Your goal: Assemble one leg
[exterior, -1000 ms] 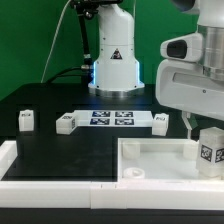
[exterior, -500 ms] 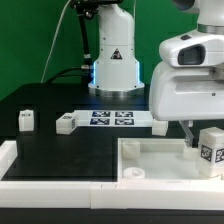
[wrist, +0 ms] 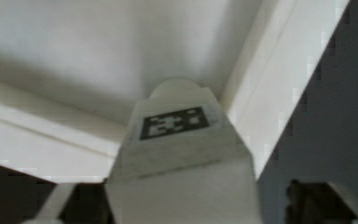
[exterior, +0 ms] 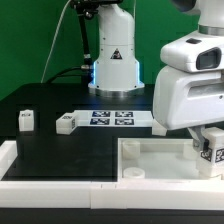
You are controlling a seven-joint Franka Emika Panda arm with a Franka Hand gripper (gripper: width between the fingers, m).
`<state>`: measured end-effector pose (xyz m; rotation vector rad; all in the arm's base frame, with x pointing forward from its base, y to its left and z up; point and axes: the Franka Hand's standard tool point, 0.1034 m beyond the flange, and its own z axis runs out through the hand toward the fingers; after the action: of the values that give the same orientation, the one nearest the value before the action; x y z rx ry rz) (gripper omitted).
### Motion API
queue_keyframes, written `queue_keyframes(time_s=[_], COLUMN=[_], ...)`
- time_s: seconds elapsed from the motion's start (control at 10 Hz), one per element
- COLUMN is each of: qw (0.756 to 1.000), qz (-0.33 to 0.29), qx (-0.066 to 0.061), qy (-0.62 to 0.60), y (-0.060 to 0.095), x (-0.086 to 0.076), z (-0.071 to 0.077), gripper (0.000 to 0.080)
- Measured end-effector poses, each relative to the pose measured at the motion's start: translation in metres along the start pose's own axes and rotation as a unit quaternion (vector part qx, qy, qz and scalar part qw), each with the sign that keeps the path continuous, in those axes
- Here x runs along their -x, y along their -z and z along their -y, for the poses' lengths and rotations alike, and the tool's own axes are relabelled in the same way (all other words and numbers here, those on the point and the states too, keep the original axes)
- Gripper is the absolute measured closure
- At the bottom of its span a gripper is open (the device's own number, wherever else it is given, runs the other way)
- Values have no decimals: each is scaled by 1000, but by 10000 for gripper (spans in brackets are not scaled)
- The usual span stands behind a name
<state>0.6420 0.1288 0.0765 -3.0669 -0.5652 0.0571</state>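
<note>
A white leg with a black-and-white tag stands upright in the large white tray at the exterior view's right. My gripper has come down over it, and the hand hides its top. In the wrist view the same leg fills the middle, tag toward the camera. It sits between my two dark fingers, with a narrow gap on one side. My gripper is open around the leg. Two more legs lie on the black table at the exterior view's left.
The marker board lies at the middle of the table in front of the robot base. White rails edge the table's front and left. The tray's raised wall runs close beside the leg.
My hand has turned in place above the leg in the tray. The leg has not moved.
</note>
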Motion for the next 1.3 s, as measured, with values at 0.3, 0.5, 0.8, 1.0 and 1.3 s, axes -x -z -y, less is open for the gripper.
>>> queue_keyframes(time_s=[0.3,0.5,0.8,1.0,1.3], qw=[1000,995,942,870,779], qz=[0,-8,-14,-14,-18], qx=[1,4,-3,-1,7], qy=[-1,-95,-334,-492,-627], y=[0,-1,-2,-3,-2], x=[0,0,0,1,1], z=[-2,-3,-9,-10,-11], gripper=[507,508,507,507,506])
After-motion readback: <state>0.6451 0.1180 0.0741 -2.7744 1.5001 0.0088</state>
